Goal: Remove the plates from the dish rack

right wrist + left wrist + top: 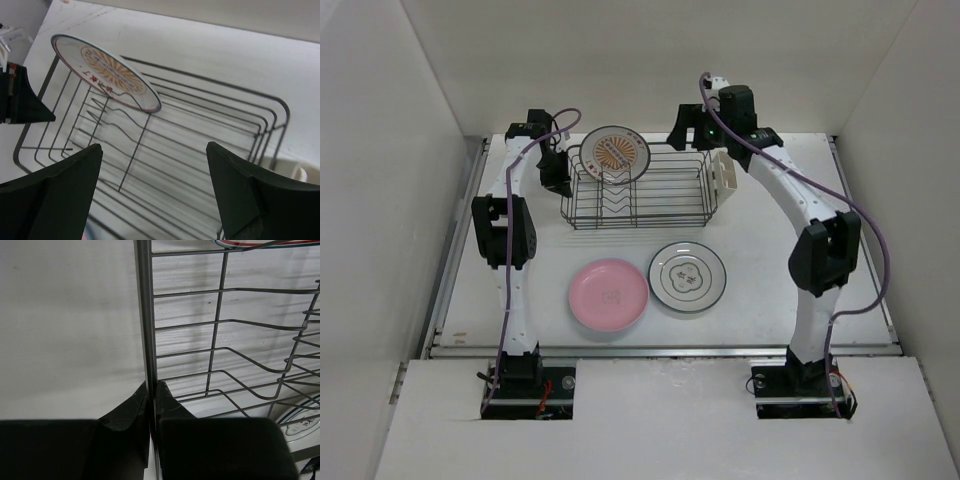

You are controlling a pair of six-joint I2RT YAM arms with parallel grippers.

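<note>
The dark wire dish rack (640,190) stands at the back of the table. One plate with an orange-sunburst centre (614,152) leans upright in its left end; it also shows in the right wrist view (107,72). A pink plate (609,295) and a grey-white plate with a dark rim (687,277) lie flat on the table in front of the rack. My left gripper (151,390) is shut on the rack's left end wire (145,315). My right gripper (155,150) is open and empty above the rack (200,130), near its right end.
A cream cutlery cup (725,178) hangs on the rack's right end. White walls enclose the table on the left, back and right. The table's front edge (660,350) runs just beyond the arm bases.
</note>
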